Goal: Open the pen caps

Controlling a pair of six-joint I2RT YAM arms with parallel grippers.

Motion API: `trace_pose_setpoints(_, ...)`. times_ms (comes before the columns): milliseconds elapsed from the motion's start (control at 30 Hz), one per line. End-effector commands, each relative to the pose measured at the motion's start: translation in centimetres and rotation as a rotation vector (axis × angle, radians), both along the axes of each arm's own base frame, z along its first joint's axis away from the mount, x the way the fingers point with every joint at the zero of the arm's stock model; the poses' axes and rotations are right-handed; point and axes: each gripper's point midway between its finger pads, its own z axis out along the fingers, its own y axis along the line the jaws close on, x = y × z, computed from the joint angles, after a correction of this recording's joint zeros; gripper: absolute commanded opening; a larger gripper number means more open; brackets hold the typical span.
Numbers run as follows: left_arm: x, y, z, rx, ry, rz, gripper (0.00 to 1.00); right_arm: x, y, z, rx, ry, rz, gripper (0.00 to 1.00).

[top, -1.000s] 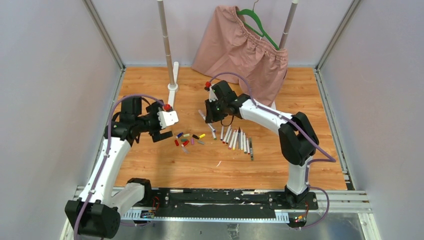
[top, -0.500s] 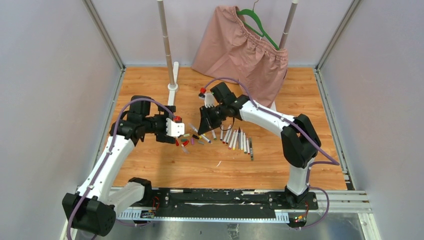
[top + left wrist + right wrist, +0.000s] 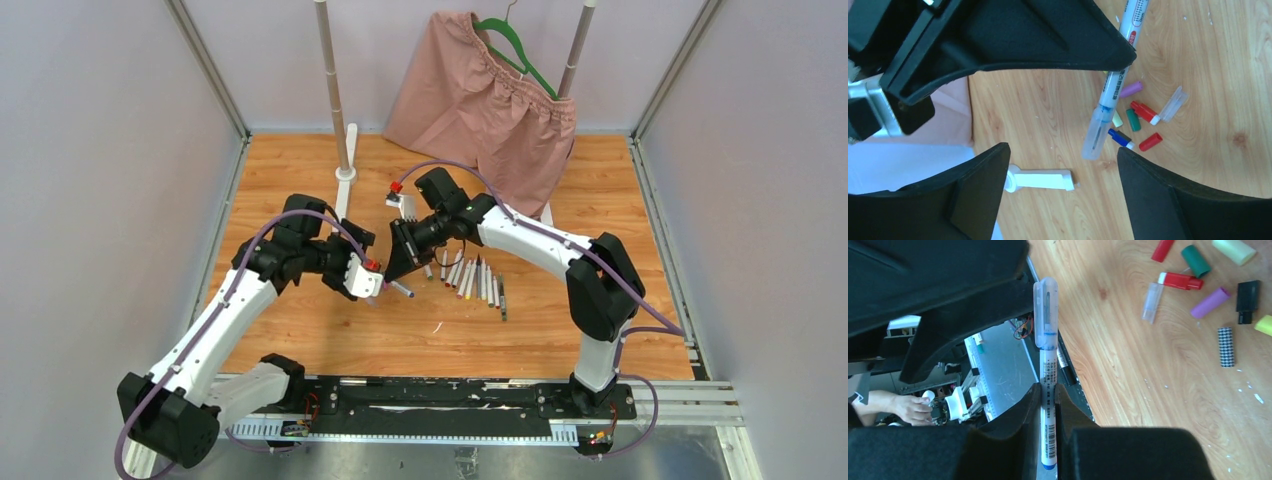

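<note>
Light is bright, even and diffuse, falling from above onto the orange-brown wooden table [image 3: 300,170]. Shadows on the table are faint and soft-edged, lying close beneath the arms. The table's wood shows only a mild sheen.

The overhead view is sharp across the table, though the metal frame posts around it splay outward in a wide-angle bend.

In the left wrist view the left arm's black fingers [image 3: 1158,200] are dark, nearly featureless and soft-edged. The table's grain is crisp, and the pale area past the table's edge is washed out.

In the right wrist view the white-barrelled pen with a clear cap [image 3: 1047,365] is sharp, its print visible. The right arm's black fingers [image 3: 1128,455], nearest the lens, blur.
</note>
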Motion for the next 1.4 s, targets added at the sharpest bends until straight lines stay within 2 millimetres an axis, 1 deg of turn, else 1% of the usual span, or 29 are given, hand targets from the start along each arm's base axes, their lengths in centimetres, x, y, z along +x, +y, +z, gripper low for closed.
trace_pose_setpoints(0, -0.1, 0.1, -0.5, 0.071, -0.030, -0.046, 0.81, -1.2, 0.9, 1.7, 0.063, 0.044, 0.037, 0.00)
trace_pose_setpoints(67, -0.4, 0.1, -1.1, 0.092, -0.021, -0.058, 0.76, -1.2, 1.1, 1.9, 0.075, 0.050, 0.036, 0.00)
trace_pose_setpoints(167, -0.9, 0.2, -1.7, 0.118, -0.026, -0.073, 0.66, -1.2, 1.4, 2.0, 0.089, 0.063, 0.038, 0.00)
trace_pose_setpoints(267, -1.0, 0.1, -1.7, 0.125, -0.029, -0.075, 0.54, -1.1, 1.6, 1.9, 0.096, 0.075, 0.037, 0.00)
trace_pose_setpoints(400, -1.1, 0.2, -1.7, 0.136, -0.028, -0.070, 0.35, -0.9, 1.9, 1.9, 0.102, 0.077, 0.034, 0.00)
trace_pose_setpoints(533, -1.0, 0.6, -2.1, 0.163, -0.030, -0.059, 0.12, -0.7, 2.0, 1.8, 0.103, 0.077, 0.031, 0.00)
trace_pose_setpoints(567, -1.0, 0.7, -2.2, 0.166, -0.028, -0.055, 0.04, -0.6, 2.0, 1.6, 0.099, 0.079, 0.028, 0.00)
trace_pose_setpoints(600, -1.0, 0.7, -2.2, 0.166, -0.026, -0.046, 0.00, -0.5, 2.0, 1.3, 0.090, 0.078, 0.018, 0.07)
trace_pose_setpoints(633, -0.9, 0.8, -2.2, 0.165, -0.022, -0.037, 0.00, -0.4, 1.9, 1.0, 0.080, 0.080, 0.008, 0.17)
trace_pose_setpoints(700, -0.7, 0.7, -1.9, 0.157, -0.013, -0.016, 0.00, -0.3, 1.9, 0.6, 0.065, 0.074, -0.015, 0.31)
trace_pose_setpoints(733, -0.5, 0.7, -1.7, 0.152, -0.008, -0.002, 0.00, -0.4, 1.9, 0.4, 0.064, 0.078, -0.021, 0.35)
trace_pose_setpoints(767, -0.4, 0.7, -1.4, 0.146, -0.003, 0.012, 0.00, -0.6, 2.1, 0.3, 0.070, 0.081, -0.024, 0.38)
trace_pose_setpoints(833, -0.1, 0.6, -1.0, 0.131, 0.012, 0.039, 0.00, -0.7, 2.4, 0.4, 0.084, 0.086, -0.027, 0.41)
trace_pose_setpoints(933, 0.4, 0.5, -0.6, 0.122, 0.027, 0.068, 0.00, -0.8, 2.8, 0.5, 0.092, 0.086, -0.030, 0.41)
trace_pose_setpoints(1000, 0.5, 0.5, -0.5, 0.123, 0.025, 0.073, 0.00, -0.7, 2.9, 0.7, 0.095, 0.085, -0.039, 0.39)
trace_pose_setpoints(1133, 0.3, 0.8, -0.8, 0.144, 0.000, 0.050, 0.00, -0.5, 3.1, 0.9, 0.099, 0.083, -0.044, 0.26)
trace_pose_setpoints(1167, 0.1, 0.9, -1.0, 0.153, -0.009, 0.038, 0.00, -0.5, 3.1, 0.9, 0.101, 0.083, -0.043, 0.24)
trace_pose_setpoints(1367, -0.3, 1.4, -1.5, 0.193, -0.061, -0.014, 0.00, -0.4, 3.4, 0.8, 0.101, 0.087, -0.033, 0.26)
